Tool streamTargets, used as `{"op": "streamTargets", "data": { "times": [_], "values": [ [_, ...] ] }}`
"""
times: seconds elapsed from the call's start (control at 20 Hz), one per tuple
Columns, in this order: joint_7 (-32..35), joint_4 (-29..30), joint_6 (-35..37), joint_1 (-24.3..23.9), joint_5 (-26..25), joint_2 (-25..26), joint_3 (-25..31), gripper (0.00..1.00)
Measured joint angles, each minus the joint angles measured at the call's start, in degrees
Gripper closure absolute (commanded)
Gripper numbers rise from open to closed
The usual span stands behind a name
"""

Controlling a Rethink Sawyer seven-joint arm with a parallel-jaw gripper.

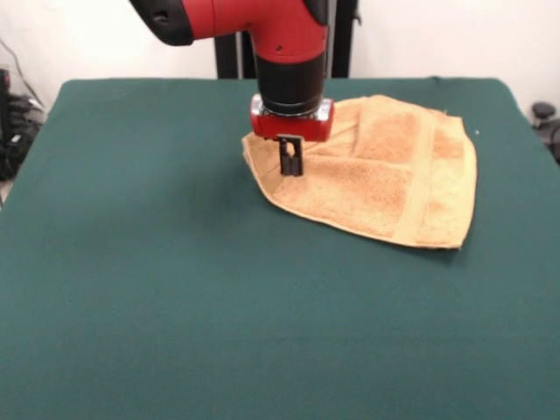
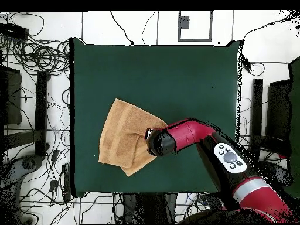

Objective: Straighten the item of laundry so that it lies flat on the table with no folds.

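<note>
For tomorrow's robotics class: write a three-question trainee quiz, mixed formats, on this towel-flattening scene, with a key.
1. True or false: the towel lies fully flat.
2. Where is the pincer? A) on the towel's corner B) over bare table C) off the table.
3. Fill in: the table's cloth is dark ____.

Key: 1 false, a flap is folded over. 2 A. 3 green.

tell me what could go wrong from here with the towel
The gripper sits low on the towel at its corner nearest the table's middle, so a careless pull may drag the whole cloth instead of unfolding it. The towel lies close to the table edge on the robot's side; a pull that way may hang it over. Part looks doubled over; pinching both layers would keep the fold.
</note>
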Motion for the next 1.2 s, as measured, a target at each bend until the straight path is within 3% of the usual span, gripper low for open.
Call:
{"op": "streamTargets", "data": {
  "times": [0.55,1.2],
  "values": [
    [-0.8,0.0,0.0,-0.7,-0.1,-0.7,0.0,1.0],
    [-1.6,0.0,0.3,-5.0,-1.1,-1.3,0.0,1.0]
  ]
}}
